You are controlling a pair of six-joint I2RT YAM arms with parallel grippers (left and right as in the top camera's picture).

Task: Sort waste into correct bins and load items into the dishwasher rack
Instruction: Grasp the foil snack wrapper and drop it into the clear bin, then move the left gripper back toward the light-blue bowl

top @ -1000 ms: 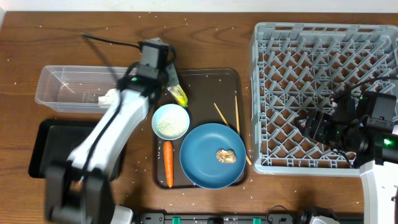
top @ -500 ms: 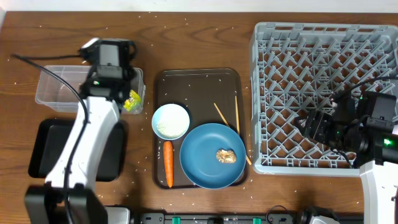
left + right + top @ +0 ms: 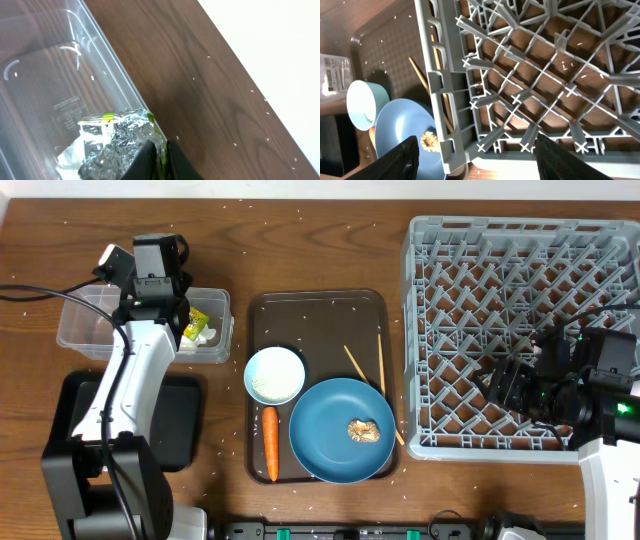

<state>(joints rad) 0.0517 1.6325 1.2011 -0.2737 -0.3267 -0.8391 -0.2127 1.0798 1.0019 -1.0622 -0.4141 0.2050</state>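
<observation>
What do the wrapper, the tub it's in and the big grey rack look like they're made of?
Wrapper: likely metallised plastic film, crinkled and silvery inside, green-yellow print at the edge.
Tub: clear glossy hard plastic, it seems; wood grain shows through and highlights glint on it.
Rack: probably moulded grey plastic, matt, judging by its uniform lattice and pegs.

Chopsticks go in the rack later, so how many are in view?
2. A slanted chopstick and a nearly straight chopstick to its right, both on the brown tray beside the blue plate. None appears hidden.
</observation>
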